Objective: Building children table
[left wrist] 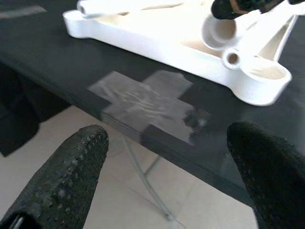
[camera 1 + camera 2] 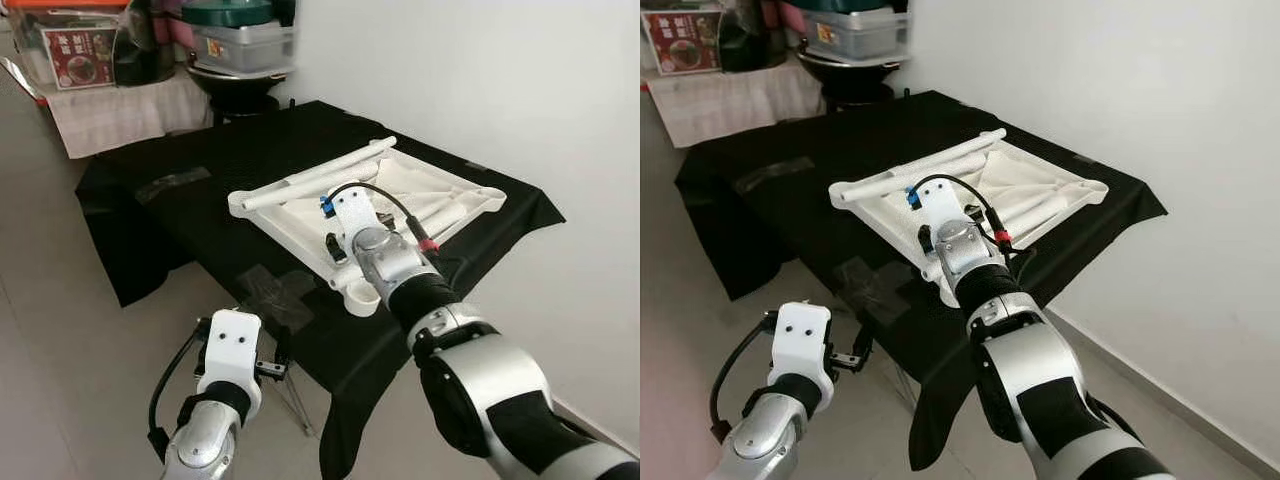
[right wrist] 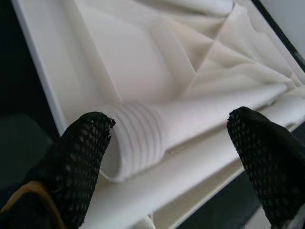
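Upside-down white tabletop (image 2: 300, 225) sits at the black table's (image 2: 150, 160) near-right corner, right gripper (image 3: 167, 143) wide open around a loose threaded leg (image 3: 190, 119) lying inside it, left gripper (image 1: 167, 157) open, empty, below the near edge; leg looks light, rigid, slick plastic, so grab mid-shaft.

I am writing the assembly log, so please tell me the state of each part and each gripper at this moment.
Tabletop: upside down on the black cloth, no leg screwed in.
Threaded leg: loose, lying inside the tabletop.
Long leg: lying across the tabletop's rim.
Right gripper: open around the threaded leg.
Left gripper: open, empty.
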You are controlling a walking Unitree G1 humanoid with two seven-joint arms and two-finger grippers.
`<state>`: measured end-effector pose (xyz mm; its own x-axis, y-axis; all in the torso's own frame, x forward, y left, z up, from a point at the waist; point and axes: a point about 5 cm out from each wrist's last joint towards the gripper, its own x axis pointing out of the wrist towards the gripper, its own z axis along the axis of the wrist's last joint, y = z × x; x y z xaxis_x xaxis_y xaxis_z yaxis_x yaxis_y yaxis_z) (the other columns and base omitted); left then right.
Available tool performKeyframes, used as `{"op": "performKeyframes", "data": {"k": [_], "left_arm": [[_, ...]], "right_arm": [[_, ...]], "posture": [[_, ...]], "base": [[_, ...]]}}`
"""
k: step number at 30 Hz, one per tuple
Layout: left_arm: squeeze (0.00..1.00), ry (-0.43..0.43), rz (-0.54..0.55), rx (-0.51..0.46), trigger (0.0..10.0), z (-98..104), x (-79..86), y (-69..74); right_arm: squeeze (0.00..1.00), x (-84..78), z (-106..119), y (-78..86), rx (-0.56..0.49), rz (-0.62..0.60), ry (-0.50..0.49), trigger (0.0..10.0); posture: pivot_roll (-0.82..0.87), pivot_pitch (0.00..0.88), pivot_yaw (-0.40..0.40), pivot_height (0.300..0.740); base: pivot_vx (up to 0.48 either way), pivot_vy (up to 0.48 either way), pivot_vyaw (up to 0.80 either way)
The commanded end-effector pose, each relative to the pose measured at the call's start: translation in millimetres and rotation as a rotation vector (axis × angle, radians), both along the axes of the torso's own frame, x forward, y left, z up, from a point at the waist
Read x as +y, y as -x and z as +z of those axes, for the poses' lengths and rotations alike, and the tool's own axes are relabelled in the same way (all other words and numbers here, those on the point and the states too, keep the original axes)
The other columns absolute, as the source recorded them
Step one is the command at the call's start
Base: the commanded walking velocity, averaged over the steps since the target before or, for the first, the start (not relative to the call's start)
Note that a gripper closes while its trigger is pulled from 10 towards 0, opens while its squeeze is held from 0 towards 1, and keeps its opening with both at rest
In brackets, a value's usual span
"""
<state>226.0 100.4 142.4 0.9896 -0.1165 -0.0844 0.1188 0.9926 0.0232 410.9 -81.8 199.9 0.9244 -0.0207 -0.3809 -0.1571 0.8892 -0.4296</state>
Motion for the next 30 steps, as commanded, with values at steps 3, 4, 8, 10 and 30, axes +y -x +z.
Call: {"op": "performKeyframes", "data": {"k": [3, 4, 8, 10, 30], "left_arm": [[0.0, 0.037, -0.003, 0.023, 10.0, -1, -7.4, 4.4], [0.0, 0.038, -0.005, 0.025, 10.0, -1, -7.7, 5.0], [0.0, 0.039, -0.007, 0.027, 10.0, -1, -8.4, 6.1], [0.0, 0.049, -0.007, 0.025, 10.0, 1, -10.3, 7.7], [0.0, 0.103, 0.004, 0.042, 10.0, 4, -21.3, 19.5]], "right_arm": [[0.0, -3.7, -4, 0.2, 0.004, -0.017, 0.042, 10.0], [0.0, -3.1, -5, 0.4, 0.004, -0.017, 0.048, 10.0], [0.0, -2.3, -8, 0.9, 0.005, -0.021, 0.059, 10.0], [0.0, -0.6, -12, 1.8, -0.004, -0.033, 0.081, 10.0], [0.0, 4.5, 7, -2.1, -0.143, -0.111, 0.142, 10.0]], "posture": [[0.0, 0.064, -0.144, 0.74], [0.0, 0.064, -0.144, 0.74], [0.0, 0.061, -0.145, 0.74], [0.01, 0.078, -0.153, 0.74], [-0.01, 0.144, -0.2, 0.74]], "base": [[0.0, 0.0, 0.0], [0.0, 0.0, 0.0], [0.0, 0.0, 0.0], [0.0, 0.0, 0.0], [0.0, 0.0, 0.0]]}}
